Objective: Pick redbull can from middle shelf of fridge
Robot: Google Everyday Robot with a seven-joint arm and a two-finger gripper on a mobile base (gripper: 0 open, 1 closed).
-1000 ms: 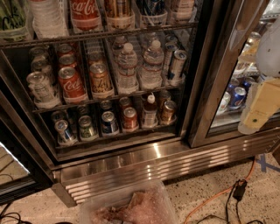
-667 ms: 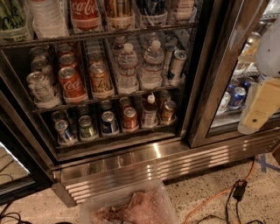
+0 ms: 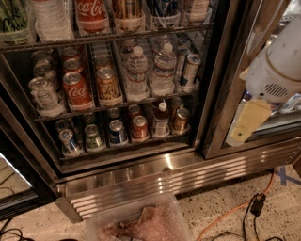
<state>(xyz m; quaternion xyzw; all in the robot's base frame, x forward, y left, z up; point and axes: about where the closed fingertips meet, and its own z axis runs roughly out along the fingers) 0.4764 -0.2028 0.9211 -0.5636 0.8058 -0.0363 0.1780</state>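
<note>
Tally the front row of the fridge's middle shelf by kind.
Silver can: 1
Red cola can: 1
Orange can: 1
Water bottles: 2
Redbull can: 1
Total: 6
The gripper sits far right, in front of the right glass door.

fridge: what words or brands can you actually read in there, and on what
"Coca-Cola", cut off at the top: red can on the top rack.
"Coca-Cola", partly turned away: cola can on the middle shelf.
Too blurred to read: redbull can, water bottles, the other cans.
No text: gripper, at the right, before the fridge's right door.
</note>
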